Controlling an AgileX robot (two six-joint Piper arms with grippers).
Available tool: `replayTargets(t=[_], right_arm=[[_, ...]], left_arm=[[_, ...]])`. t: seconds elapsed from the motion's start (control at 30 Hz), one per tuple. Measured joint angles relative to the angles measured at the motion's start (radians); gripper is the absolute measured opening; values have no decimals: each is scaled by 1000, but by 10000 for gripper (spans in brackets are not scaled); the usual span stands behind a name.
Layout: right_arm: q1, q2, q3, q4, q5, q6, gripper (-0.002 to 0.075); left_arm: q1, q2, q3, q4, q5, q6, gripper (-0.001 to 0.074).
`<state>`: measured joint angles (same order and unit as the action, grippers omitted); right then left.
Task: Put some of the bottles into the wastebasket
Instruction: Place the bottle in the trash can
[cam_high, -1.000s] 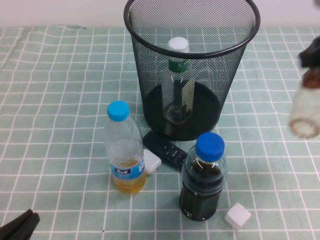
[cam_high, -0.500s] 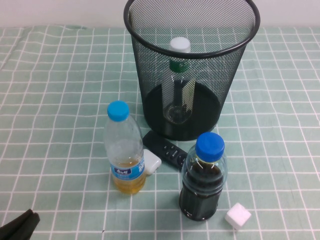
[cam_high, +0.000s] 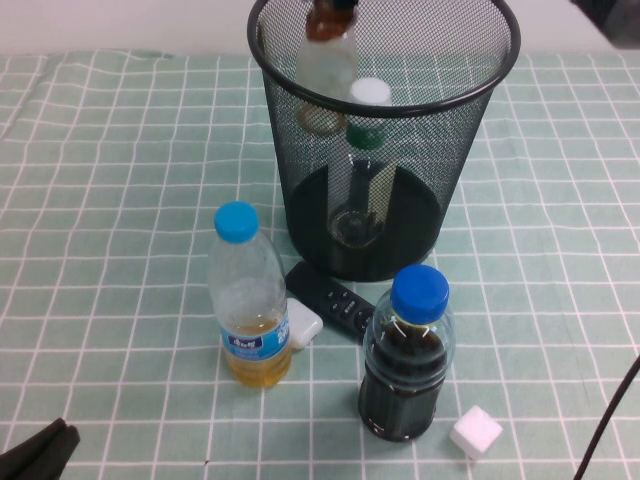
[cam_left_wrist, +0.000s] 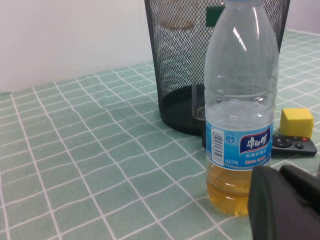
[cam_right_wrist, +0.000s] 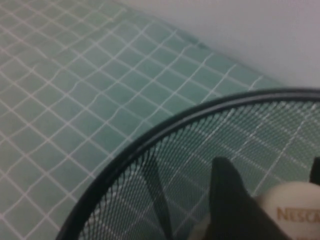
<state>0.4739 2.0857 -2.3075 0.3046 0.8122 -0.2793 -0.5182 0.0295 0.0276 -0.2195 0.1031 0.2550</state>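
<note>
While I am watching the right wrist feed, the right gripper (cam_right_wrist: 272, 196) is hanging just over the mouth of the wastebasket (cam_high: 300, 200), and its dark fingers (cam_right_wrist: 227, 200) are sitting either side of a cream cap, so I am reading it as clamped on the smaller bottle (cam_high: 325, 62). From the high camera, that squat bottle with the brown neck band is tilting just left of the middle of the basket's opening. Its neck is standing above the rim and its base is showing through the mesh, which tells me it is partly inside but not yet let go. Deeper in the wastebasket, the white-capped bottle (cam_high: 368, 90) with the green neck label is standing upright on the solid base, so I am counting that one as done. What I am judging to be left is the release of the smaller bottle and pulling the arm clear. In front of the basket, the yellow-liquid bottle (cam_high: 250, 300) and the dark-liquid bottle (cam_high: 405, 360), both blue-capped, are standing upright on the checked cloth (cam_high: 100, 200). A black remote (cam_high: 330, 300) is lying between them, and a white cube (cam_high: 475, 432) is resting near the dark bottle. The left gripper (cam_high: 35, 450) is parked low at the near left corner of the table, just beside the yellow-liquid bottle in its own wrist feed, and it is closed.
</note>
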Motion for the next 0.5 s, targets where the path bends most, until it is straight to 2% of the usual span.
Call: replayTargets(t=[0.27,0.33,0.43,0.5], right_arm=[[2,37,-5,-56,150,107,265],[2,37,-5,-85,178,122,288],[2,37,-5,-115,208,137,380],[2,37,-5,-135,230,151,393]], left_arm=[[0,0,0,0,0,0,-4],[0,0,0,0,0,0,-4],[0,0,0,0,0,0,-4],[0,0,0,0,0,0,-4]])
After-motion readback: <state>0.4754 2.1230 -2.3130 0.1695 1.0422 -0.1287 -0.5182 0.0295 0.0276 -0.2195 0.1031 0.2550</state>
